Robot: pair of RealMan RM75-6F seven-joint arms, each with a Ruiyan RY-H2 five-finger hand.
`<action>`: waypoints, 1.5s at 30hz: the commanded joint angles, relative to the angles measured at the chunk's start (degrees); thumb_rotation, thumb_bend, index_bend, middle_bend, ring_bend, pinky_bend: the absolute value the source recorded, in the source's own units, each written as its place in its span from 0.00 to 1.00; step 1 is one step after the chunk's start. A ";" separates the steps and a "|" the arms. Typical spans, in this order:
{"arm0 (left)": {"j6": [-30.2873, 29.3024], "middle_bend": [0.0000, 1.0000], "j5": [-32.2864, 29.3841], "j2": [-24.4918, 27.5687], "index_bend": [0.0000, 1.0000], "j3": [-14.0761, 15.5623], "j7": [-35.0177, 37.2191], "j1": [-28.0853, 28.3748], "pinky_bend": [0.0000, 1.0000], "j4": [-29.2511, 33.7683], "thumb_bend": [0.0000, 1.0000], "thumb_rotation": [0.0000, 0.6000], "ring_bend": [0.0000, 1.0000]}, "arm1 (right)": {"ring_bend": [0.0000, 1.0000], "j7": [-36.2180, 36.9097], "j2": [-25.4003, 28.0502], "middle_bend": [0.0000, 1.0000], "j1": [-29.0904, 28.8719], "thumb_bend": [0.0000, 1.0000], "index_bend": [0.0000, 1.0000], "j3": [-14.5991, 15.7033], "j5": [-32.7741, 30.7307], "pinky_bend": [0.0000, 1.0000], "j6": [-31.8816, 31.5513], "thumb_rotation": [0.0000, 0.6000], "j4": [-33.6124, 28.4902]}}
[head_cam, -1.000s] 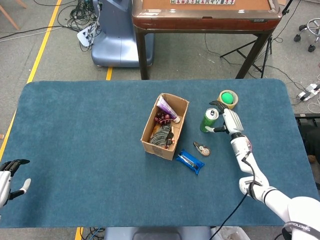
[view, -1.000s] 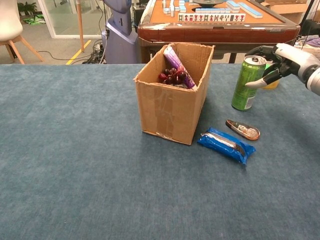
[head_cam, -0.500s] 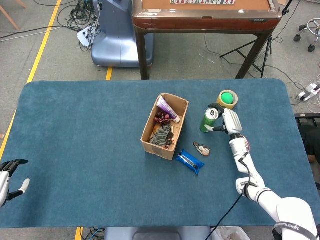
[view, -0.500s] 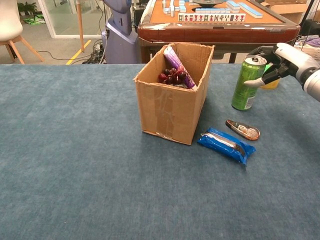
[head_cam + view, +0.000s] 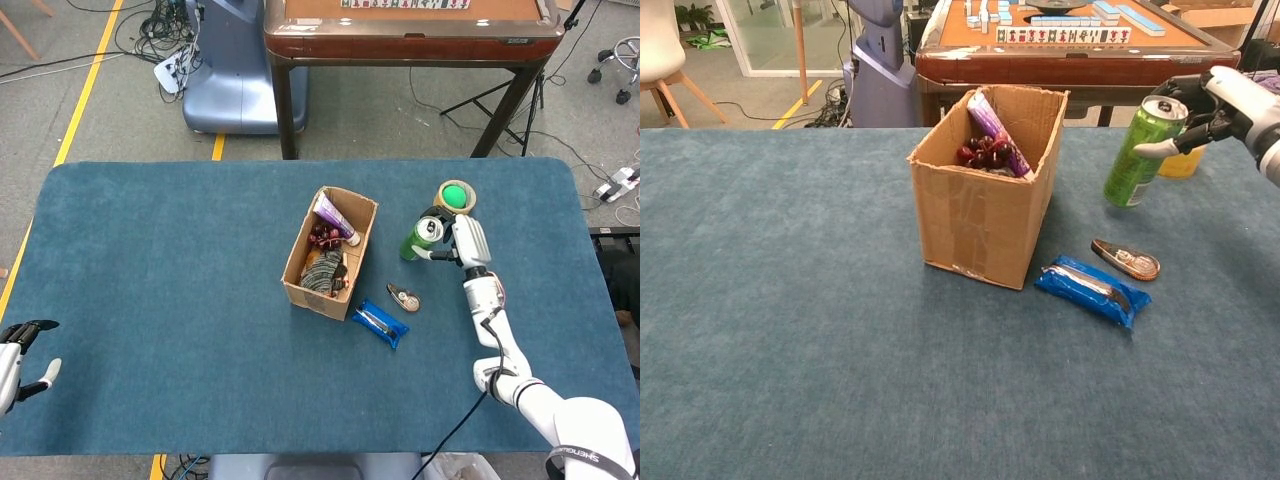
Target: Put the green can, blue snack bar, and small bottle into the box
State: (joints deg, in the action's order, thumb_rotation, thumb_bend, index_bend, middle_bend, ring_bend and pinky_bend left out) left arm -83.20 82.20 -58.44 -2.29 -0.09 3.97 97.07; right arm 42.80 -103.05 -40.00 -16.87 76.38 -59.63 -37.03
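The green can [image 5: 420,238] [image 5: 1140,152] leans tilted, top toward my right hand [image 5: 466,243] [image 5: 1225,100], which grips it near the top, thumb in front and fingers behind. Its base is on or just above the cloth; I cannot tell which. The open cardboard box [image 5: 312,296] [image 5: 975,225] stands left of the can. In front of the can, to the box's right, the blue snack bar [image 5: 380,322] [image 5: 1090,290] and the small bottle [image 5: 404,297] [image 5: 1125,259] lie flat. My left hand [image 5: 15,365] hovers at the table's near left corner, fingers apart and empty.
A yellow tape roll holding a green ball [image 5: 456,198] [image 5: 1180,163] sits just behind the can. The box contains a purple packet [image 5: 331,215] [image 5: 992,125] and other items. A wooden game table [image 5: 410,30] [image 5: 1070,50] stands beyond the far edge.
The can stood upright before; now it is tipped with its top toward my right hand, which has shifted slightly right and up. The left hand has barely moved.
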 commanded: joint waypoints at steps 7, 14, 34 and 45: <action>0.15 0.32 -0.01 0.04 0.29 0.03 -0.07 0.04 0.45 0.02 0.31 1.00 0.27 | 0.48 -8.22 6.60 0.53 0.72 0.18 0.52 0.00 3.84 0.64 -9.43 1.00 -10.96; -0.09 0.32 -0.52 -0.42 0.29 -0.21 -1.40 0.01 0.45 -0.14 0.31 1.00 0.27 | 0.48 -17.45 14.24 0.54 1.32 0.18 0.52 -1.53 5.44 0.64 -14.29 1.00 -26.81; 0.09 0.32 -0.76 0.07 0.29 -0.37 -0.26 0.00 0.45 0.05 0.31 1.00 0.27 | 0.49 -31.99 14.92 0.54 -4.82 0.19 0.53 -4.94 3.56 0.64 -11.47 1.00 -37.66; -0.87 0.32 -0.41 0.90 0.29 -0.50 0.99 -0.49 0.45 0.46 0.31 1.00 0.27 | 0.49 -31.91 8.12 0.53 -8.57 0.17 0.55 -3.36 2.66 0.64 -7.88 1.00 -28.09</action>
State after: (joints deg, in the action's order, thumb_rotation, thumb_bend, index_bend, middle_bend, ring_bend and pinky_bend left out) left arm -84.01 81.74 -57.58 -2.78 0.84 3.52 97.49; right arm 10.75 -94.28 -48.04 -20.74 78.91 -68.10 -65.88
